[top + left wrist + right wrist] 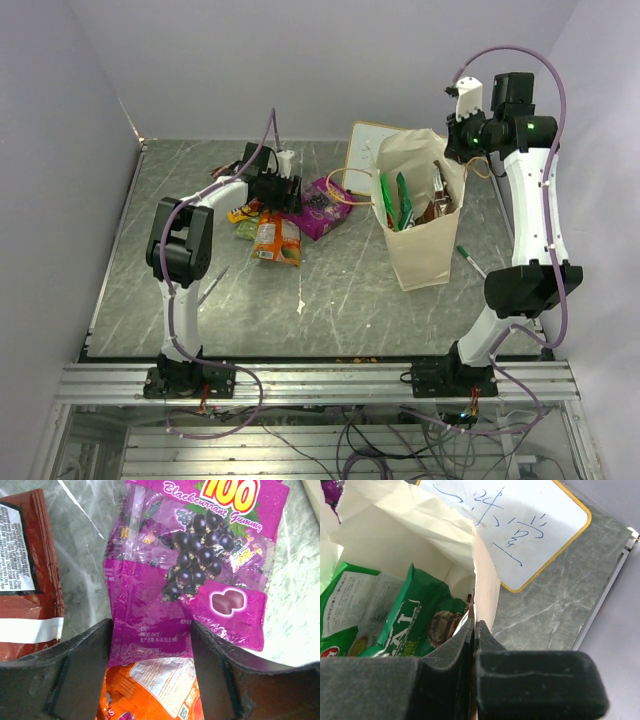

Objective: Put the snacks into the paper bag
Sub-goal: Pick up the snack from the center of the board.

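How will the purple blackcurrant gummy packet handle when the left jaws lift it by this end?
Probably floppy: the glossy purple gummy packet is thin crinkled film, so the far end should droop. Likely slippery, given its shine. It overlaps the orange snack packet, which may drag along.

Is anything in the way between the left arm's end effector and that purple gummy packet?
Nothing visible: the left end effector sits right over the purple gummy packet, fingers on either side of its near end.
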Robot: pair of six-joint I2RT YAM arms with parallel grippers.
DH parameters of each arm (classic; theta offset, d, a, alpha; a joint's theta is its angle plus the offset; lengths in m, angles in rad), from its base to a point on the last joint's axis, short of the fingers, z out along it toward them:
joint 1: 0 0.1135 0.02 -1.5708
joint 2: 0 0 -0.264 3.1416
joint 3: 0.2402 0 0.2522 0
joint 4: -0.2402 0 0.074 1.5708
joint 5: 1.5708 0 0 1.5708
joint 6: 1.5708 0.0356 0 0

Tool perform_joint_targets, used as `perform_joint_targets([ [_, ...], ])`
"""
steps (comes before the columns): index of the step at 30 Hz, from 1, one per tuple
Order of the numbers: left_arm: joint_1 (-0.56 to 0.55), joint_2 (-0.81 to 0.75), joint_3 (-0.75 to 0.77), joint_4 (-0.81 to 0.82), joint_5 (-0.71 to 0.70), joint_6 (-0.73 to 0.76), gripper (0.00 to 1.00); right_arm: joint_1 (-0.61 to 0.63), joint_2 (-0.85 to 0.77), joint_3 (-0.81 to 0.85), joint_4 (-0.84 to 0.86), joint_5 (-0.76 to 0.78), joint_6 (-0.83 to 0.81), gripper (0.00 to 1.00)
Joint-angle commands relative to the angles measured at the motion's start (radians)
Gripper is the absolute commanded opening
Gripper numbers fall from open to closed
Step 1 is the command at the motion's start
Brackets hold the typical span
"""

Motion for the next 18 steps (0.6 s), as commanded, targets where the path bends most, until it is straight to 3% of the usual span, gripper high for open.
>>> perform_joint_targets([
  [1,-0.001,0.017,0.010,0.043,0.093,-0.031,0.70,0.020,-0.003,0.001,0.038,-0.039,-0.019,0.00],
  [7,-0.002,0.010,0.007,0.066,0.130,-0.049,0.52,0.052,0.008,-0.003,0.047,-0.058,-0.021,0.00],
  [13,-0.002,-0.002,0.043,0.057,0.166,-0.033,0.23,0.065,0.010,0.021,0.043,-0.049,-0.024,0.00],
  [18,-0.002,-0.022,0.063,0.043,0.201,-0.035,0.07,0.065,-0.002,0.002,0.043,-0.027,-0.031,0.00],
])
